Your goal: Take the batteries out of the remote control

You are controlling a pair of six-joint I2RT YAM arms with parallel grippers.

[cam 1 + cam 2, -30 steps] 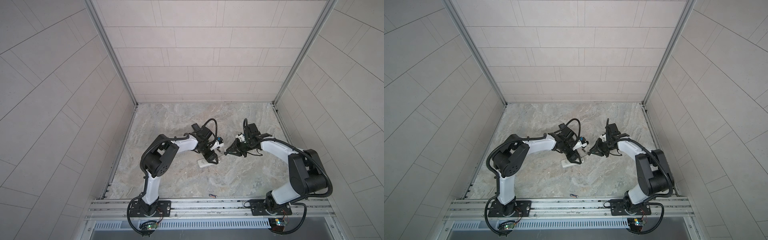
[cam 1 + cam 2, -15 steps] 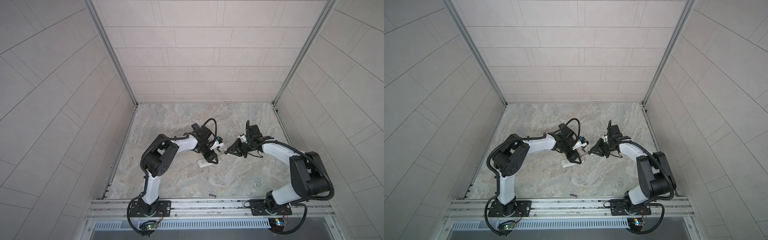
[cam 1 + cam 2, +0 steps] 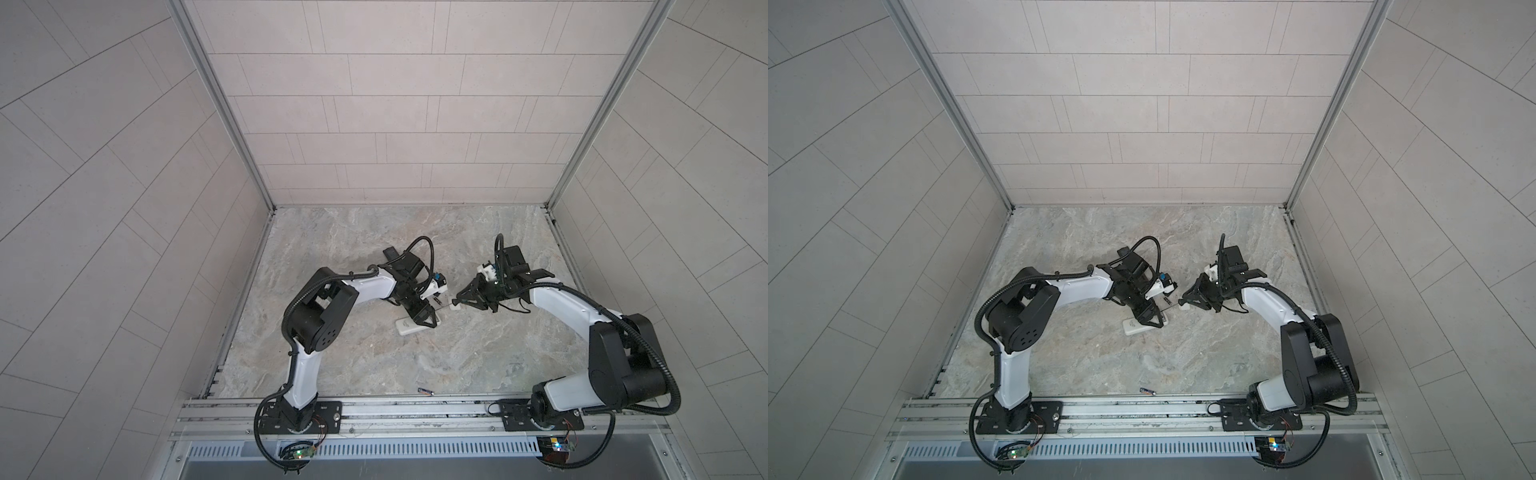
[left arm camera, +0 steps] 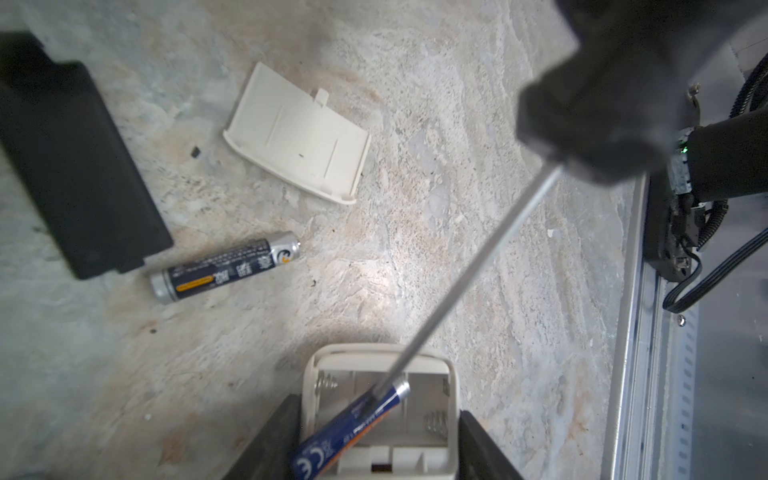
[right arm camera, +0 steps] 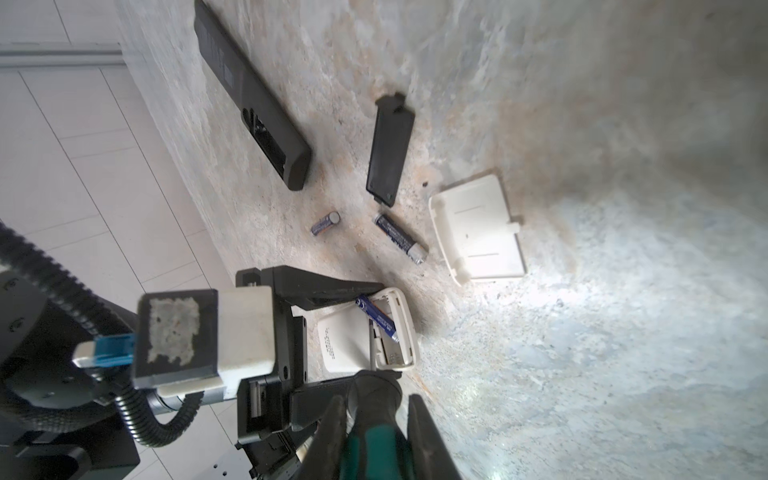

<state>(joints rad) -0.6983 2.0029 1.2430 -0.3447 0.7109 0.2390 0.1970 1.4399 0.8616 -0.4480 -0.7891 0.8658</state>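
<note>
Batteries (image 5: 401,239) are all but out of the remotes on my table (image 3: 374,357). Nearest my base, a stray battery (image 3: 425,390) lies alone by the front rail (image 3: 415,405), seen in both top views.

Farther in, my left gripper (image 3: 424,322) stands part-way open, its fingers (image 4: 266,440) clamped on either side of the white remote (image 5: 345,340), which lies open back up. My right gripper (image 5: 376,409) is closed tight on the green-handled screwdriver (image 4: 469,266), whose tip is at the last battery (image 4: 353,428). That battery sits askew across both bays with one end raised, and bare springs (image 4: 326,382) show beside it.

Over the past second only my right arm has visibly moved in the top views, its elbow swinging slightly outward, and neither grip has changed. I judge the prying is still under way; one more nudge should free the battery and finish the job.

Beyond the white remote lie two more loose batteries (image 5: 326,222), one just beside the black cover (image 5: 390,149), with the white cover (image 5: 478,228) near them. Farthest is the black remote (image 5: 253,95), with an open recess in its back.

A CE mark (image 4: 313,457) reads clearly on the last battery. Its other print, and the labels on both remotes, are too small for me to read.
</note>
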